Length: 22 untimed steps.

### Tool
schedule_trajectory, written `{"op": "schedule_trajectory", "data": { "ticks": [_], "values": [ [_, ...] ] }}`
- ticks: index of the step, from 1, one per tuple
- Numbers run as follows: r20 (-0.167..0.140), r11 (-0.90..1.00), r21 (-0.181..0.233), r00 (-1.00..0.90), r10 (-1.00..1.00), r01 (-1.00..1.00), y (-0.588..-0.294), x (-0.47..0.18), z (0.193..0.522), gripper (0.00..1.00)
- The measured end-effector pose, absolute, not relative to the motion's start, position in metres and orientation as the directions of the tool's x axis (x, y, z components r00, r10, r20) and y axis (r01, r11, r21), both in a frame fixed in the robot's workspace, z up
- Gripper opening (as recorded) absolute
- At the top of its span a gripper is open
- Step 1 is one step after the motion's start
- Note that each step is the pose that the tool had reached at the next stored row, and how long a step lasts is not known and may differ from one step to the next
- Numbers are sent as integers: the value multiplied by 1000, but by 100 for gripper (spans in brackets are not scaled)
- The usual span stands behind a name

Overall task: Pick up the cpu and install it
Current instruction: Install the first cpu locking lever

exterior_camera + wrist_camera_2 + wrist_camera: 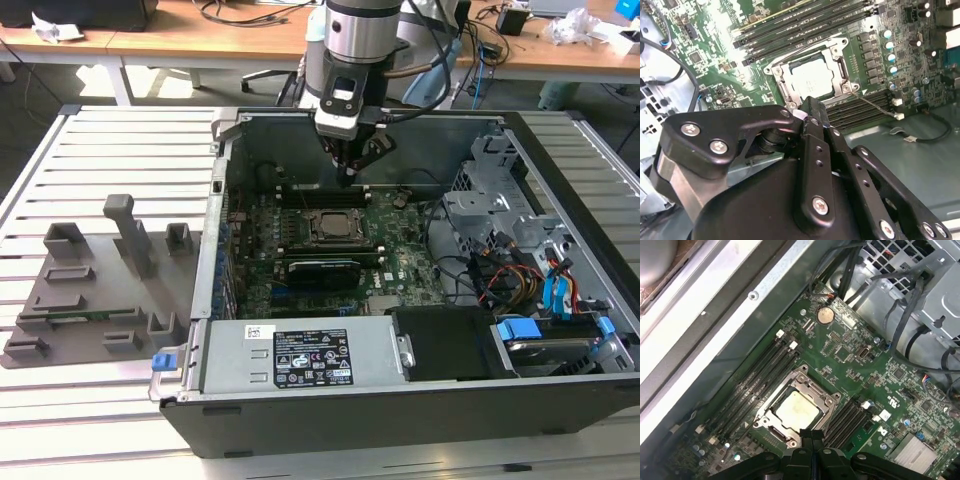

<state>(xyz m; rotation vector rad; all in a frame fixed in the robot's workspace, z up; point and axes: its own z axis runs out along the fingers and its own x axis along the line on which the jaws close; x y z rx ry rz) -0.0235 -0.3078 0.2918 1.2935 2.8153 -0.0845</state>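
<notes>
The end effector (812, 434), pressed together, hangs over the socket frame (826, 396); the cpu (797, 409) lies seated just below its tip.

cpu (797, 409): silvery-grey metal top, smooth, with a dull sheen.
socket frame (829, 399): bare metal, lightly shiny.
motherboard (860, 370): green board with a smooth, faintly glossy coat.
gripper (809, 107): black links, matt and smooth, with bright metal screw heads.
arm (350, 35): silver metal sleeve, polished.
case (350, 420): dark grey sheet metal, matt.
table (100, 140): pale metal slats, satin finish.
holder (70, 300): grey, plastic-looking, matt.
desk (200, 40): light wood, smooth.
</notes>
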Motion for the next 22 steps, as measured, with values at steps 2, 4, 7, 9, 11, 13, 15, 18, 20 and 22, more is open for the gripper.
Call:
{"op": "schedule_trajectory", "data": {
  "ticks": [2,4,7,9,11,13,15,18,20,22],
  "values": [
    [-61,667,-32,-667,742,744,-308,-24,292,11],
    [-61,684,-32,-684,727,729,-308,-24,292,11],
    [-61,715,-32,-716,696,698,-308,-24,292,11],
    [-61,728,-32,-728,683,685,-308,-24,292,11],
    [-61,745,-32,-745,664,667,-308,-24,292,11],
    [-61,757,-32,-758,650,652,-308,-24,292,11],
    [-61,769,-32,-769,636,638,-308,-24,292,11],
    [-61,791,-32,-792,608,610,-308,-24,292,11],
    [-61,836,-32,-836,546,548,-308,-24,292,11],
    [-61,873,-32,-873,484,487,-308,-24,292,11]
  ]
}}
